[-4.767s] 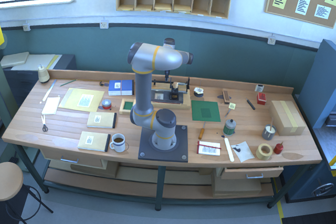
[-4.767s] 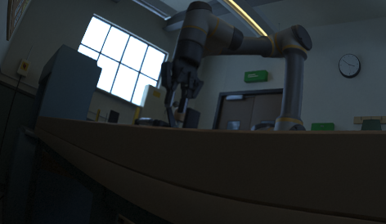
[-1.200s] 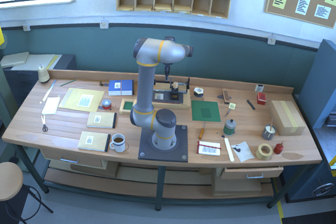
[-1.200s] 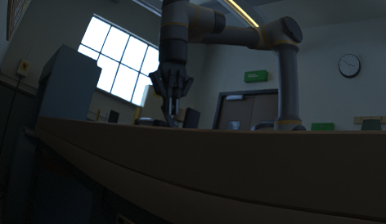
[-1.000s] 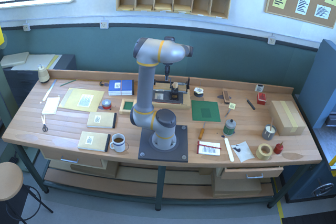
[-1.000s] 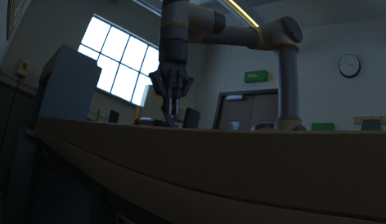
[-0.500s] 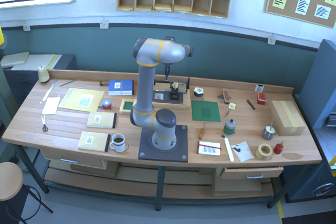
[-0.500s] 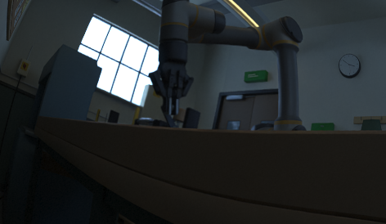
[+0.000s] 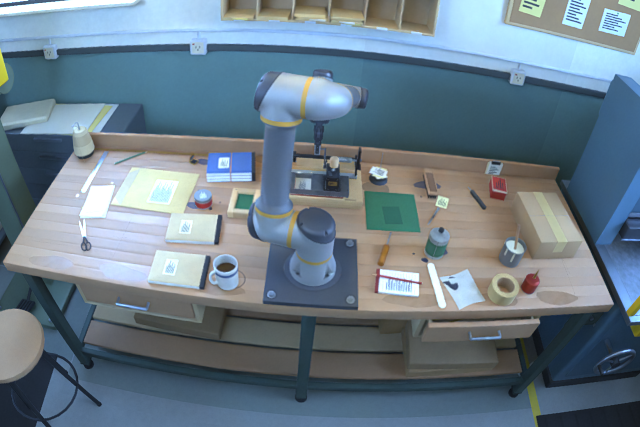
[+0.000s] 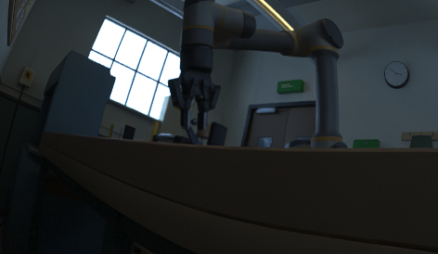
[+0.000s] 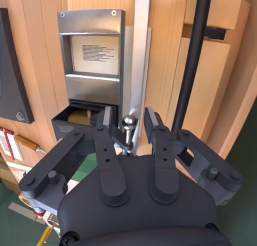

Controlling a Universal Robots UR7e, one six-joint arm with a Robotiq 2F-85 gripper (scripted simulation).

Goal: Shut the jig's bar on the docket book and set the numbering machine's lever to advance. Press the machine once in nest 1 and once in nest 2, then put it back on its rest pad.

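Observation:
The jig [image 9: 321, 183] sits at the back middle of the bench, and its metal bar [image 11: 137, 71] lies flat along the docket book [image 11: 97, 54], ending in a ball-tipped handle [image 11: 129, 124]. The black numbering machine [image 9: 332, 177], with a wooden knob [image 11: 80, 116], stands in the jig's nearer nest. My gripper [image 11: 130, 119] hovers over the bar's handle, open and holding nothing, with the ball between its fingers. The machine's lever is hidden.
The bench's raised back rail [image 9: 413, 156] runs just behind the jig, and a black rod [image 11: 192, 61] stands beside the bar. A green mat [image 9: 391, 211] lies right of the jig, a small green-padded tray [image 9: 242, 201] left.

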